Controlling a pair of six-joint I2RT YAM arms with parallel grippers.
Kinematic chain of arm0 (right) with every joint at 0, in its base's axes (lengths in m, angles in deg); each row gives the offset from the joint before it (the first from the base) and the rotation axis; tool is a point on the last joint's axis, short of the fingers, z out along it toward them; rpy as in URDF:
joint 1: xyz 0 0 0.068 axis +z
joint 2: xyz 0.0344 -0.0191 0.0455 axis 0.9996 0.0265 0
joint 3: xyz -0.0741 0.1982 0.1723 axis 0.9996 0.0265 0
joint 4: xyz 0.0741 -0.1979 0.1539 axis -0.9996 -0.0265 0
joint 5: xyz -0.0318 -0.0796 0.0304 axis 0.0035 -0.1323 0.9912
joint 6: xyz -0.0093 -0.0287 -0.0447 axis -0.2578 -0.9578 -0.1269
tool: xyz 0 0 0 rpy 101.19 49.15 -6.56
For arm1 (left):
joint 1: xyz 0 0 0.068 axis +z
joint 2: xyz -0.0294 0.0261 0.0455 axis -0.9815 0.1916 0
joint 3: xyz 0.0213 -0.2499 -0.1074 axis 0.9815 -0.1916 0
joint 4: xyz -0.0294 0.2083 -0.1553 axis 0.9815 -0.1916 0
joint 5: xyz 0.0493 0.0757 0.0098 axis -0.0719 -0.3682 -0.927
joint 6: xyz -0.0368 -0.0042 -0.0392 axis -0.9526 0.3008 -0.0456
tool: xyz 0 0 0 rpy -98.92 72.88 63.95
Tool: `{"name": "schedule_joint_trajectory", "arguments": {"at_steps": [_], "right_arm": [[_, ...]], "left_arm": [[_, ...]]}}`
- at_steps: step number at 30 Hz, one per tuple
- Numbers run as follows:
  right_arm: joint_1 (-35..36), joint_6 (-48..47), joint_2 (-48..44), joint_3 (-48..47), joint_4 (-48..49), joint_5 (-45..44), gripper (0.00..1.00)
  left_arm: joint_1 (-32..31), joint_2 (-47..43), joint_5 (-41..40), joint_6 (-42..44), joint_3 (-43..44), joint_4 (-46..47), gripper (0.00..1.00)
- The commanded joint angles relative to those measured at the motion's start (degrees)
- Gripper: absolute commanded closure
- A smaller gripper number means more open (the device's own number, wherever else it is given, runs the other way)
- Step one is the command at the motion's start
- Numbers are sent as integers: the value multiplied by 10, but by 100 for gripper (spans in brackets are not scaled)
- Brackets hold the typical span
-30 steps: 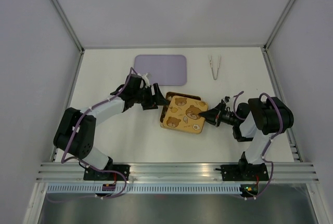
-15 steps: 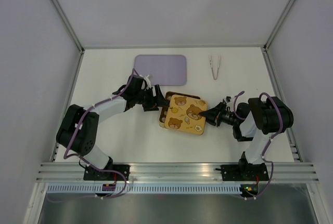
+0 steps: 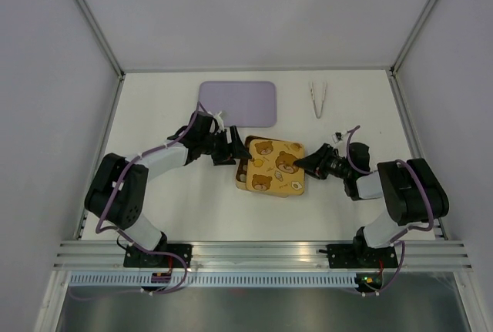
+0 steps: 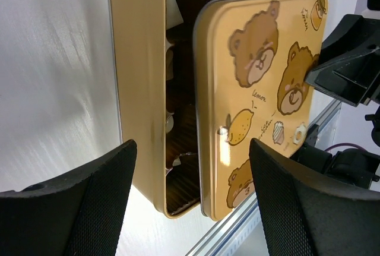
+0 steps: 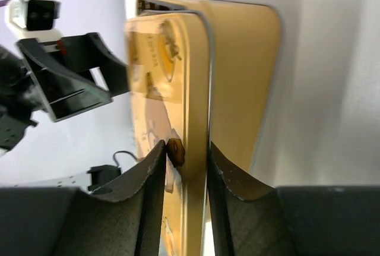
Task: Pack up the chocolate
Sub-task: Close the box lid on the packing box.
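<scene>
Gold lid (image 3: 278,167): my right gripper (image 3: 301,166) is pinching its 3 o'clock edge, left gripper (image 3: 229,150) gaping, empty; chocolate (image 4: 171,8) in tin (image 4: 139,78) w/ lid sitting offset.

The top view looks down from above and behind the arm bases (image 3: 162,255) at the bottom of the frame. It is far off and takes in the whole desk (image 3: 177,209), with the tin (image 3: 271,166) at centre. The left wrist view looks out from the left hand (image 4: 191,167) at the bottom edge, close on the tin, with the right hand (image 4: 332,69) at right. The right wrist view is closer still and sights edge-on along the same tin, with the left hand at upper left.
</scene>
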State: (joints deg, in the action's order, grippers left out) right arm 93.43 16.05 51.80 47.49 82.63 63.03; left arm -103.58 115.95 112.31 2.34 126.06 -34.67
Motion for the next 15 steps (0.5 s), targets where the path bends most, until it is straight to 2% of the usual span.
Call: {"name": "schedule_joint_trajectory", "arguments": {"at_steps": [1,5,12,15], "right_arm": [[2,-89,-25,-16,-108,-53,63],[7,-105,-66,-17,-164,-91,60],[52,-98,-122,-26,-209,-161,63],[75,-93,-142,-31,-238,-220,62]], "left_arm": [[-3,4,17,7,16,31,19],[-5,2,17,7,14,33,19],[-9,3,25,2,4,46,18],[-10,3,27,-3,2,46,18]]}}
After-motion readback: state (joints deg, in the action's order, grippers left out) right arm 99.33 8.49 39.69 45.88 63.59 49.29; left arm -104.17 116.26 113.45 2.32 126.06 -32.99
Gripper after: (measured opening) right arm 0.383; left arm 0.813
